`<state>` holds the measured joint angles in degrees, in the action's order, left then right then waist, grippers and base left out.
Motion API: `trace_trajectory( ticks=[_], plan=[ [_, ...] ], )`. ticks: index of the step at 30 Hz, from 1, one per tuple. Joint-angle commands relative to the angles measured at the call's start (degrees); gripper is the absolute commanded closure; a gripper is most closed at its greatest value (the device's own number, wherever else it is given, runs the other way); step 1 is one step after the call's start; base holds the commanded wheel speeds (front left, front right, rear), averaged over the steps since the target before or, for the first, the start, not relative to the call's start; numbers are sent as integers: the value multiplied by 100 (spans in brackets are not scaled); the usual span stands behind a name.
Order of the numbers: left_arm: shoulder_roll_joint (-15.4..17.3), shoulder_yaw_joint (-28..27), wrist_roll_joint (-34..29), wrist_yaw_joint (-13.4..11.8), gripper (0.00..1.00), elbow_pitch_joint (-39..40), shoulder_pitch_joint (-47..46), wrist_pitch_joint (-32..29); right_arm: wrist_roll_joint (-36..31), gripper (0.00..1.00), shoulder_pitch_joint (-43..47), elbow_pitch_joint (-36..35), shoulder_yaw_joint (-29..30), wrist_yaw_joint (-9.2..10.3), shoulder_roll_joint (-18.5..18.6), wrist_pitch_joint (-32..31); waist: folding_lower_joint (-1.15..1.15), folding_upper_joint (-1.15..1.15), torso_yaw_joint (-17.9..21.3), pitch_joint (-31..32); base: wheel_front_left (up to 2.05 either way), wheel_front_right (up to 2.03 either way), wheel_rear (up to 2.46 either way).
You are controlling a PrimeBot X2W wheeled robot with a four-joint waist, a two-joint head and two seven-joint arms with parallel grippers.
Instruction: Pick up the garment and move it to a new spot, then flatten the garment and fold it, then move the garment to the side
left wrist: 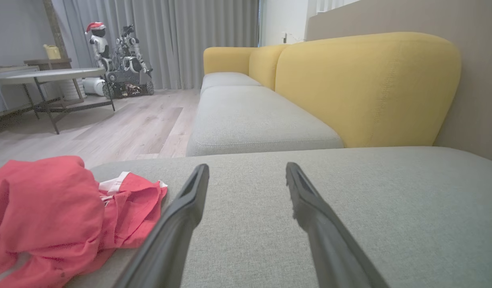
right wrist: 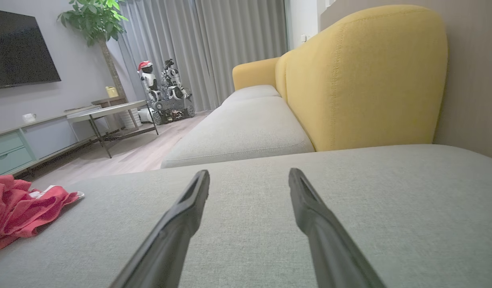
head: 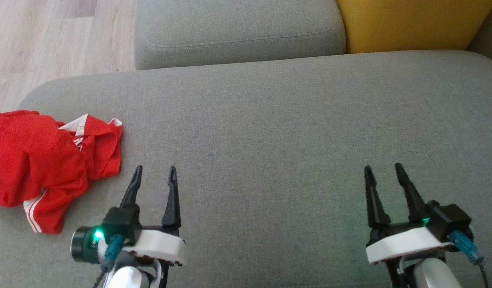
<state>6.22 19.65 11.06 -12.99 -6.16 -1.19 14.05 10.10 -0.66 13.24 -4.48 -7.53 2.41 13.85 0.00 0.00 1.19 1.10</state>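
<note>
A crumpled red garment with white stripes lies at the left edge of the grey sofa seat. In the left wrist view the garment sits to the lower left; in the right wrist view the garment is far left. My left gripper hovers low over the seat just right of the garment, open and empty. My right gripper stands open over bare cushion, far right of the garment. The left gripper and the right gripper both show spread fingers with nothing between them.
A second grey seat cushion lies beyond, with a yellow backrest at the far right. Wooden floor runs past the seat's left edge. A low table and parked robots stand far off across the room.
</note>
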Motion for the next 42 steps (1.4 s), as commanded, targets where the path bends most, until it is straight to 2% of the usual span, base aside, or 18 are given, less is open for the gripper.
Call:
trace_trajectory(
  ticks=[1, 13, 24, 32, 42],
  plan=[
    [-18, -202, -254, 30, 0, 179, -184, 95, -27, 0, -295, -132, -208, 4, 46, 115, 0, 0, 2, 3, 0, 0, 0],
    [-245, -518, -556, 384, 0, -154, -134, 95, 406, 0, -402, 31, -318, 4, 46, 115, 0, 0, 40, -4, 0, 0, 0],
    [-310, -608, -631, 476, 0, -285, -165, 95, 424, 0, -402, 34, -359, 4, 46, 115, 0, 0, -102, -7, 0, 0, 0],
    [-323, -743, -646, 457, 0, -271, -162, 95, 431, 0, -333, 16, -496, 4, 46, 115, 0, 0, -594, 18, 0, 0, 0],
    [-301, -1152, -681, 501, 0, -212, -23, 95, 503, 0, -226, -6, -795, 4, 46, 115, 0, 0, -1712, 107, 0, 0, 0]
  ],
)
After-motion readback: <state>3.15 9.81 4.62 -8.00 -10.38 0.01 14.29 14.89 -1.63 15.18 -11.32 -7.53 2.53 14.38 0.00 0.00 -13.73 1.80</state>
